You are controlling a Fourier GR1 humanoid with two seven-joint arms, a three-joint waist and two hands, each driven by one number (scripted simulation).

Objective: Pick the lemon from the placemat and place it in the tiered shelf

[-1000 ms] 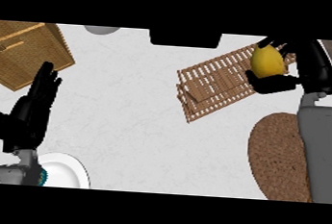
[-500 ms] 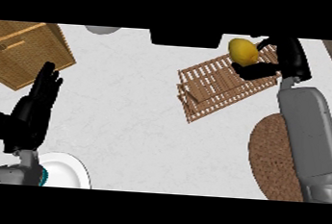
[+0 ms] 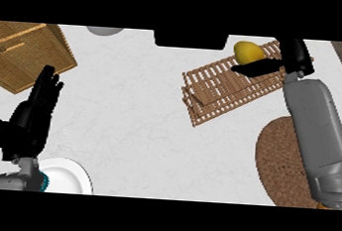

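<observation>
The round yellow lemon (image 3: 249, 51) now sits at the far end of the slatted wooden tiered shelf (image 3: 227, 88), apparently resting on its upper slats near the back edge. A moment ago it was nearer the right side, wrapped in the robot's right hand (image 3: 280, 62); it has since travelled leftward and further onto the rack. The right hand's fingers now stretch out beside the fruit, close together, with only the tips touching it or just beside it, so it looks released. I'd judge the placing all but done, with only the arm's withdrawal left. The round woven brown placemat (image 3: 281, 159) lies below, partly under the grey forearm. Well off to the left, the left hand (image 3: 31, 116) rests with fingers straight, between a wicker box (image 3: 24, 54) and a white plate (image 3: 64, 178).
</observation>
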